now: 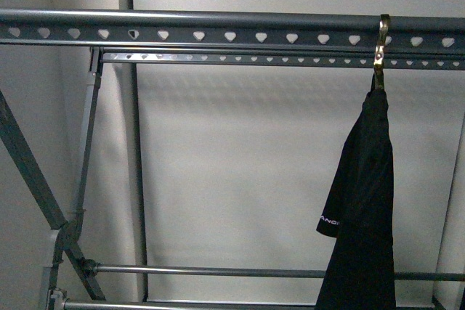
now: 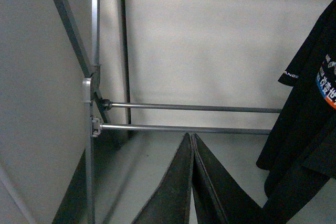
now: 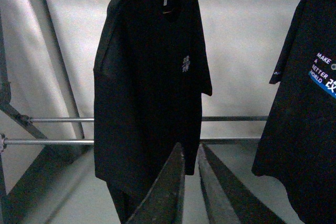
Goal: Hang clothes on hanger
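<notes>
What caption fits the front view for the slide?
Black T-shirt hanging by a brass hook from the grey rack's heart-holed top rail.
</notes>
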`<state>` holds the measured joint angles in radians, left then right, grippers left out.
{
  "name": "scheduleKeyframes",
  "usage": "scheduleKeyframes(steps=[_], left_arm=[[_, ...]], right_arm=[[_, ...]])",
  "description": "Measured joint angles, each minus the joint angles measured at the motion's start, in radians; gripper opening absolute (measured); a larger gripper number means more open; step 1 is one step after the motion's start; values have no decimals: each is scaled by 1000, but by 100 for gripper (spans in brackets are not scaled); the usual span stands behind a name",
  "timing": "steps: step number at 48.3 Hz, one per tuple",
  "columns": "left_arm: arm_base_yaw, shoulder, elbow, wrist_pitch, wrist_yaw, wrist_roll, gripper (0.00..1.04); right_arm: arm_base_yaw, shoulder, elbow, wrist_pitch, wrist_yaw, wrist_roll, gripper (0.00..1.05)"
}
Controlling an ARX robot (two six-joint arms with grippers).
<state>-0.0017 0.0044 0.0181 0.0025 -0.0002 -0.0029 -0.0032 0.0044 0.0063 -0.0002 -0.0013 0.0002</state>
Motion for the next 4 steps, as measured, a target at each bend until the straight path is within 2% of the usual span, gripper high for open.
scheduleKeyframes(steps=[4], left_arm=[[0,0,0,0,0,1,19]], right_arm=[[0,0,0,0,0,0,30]])
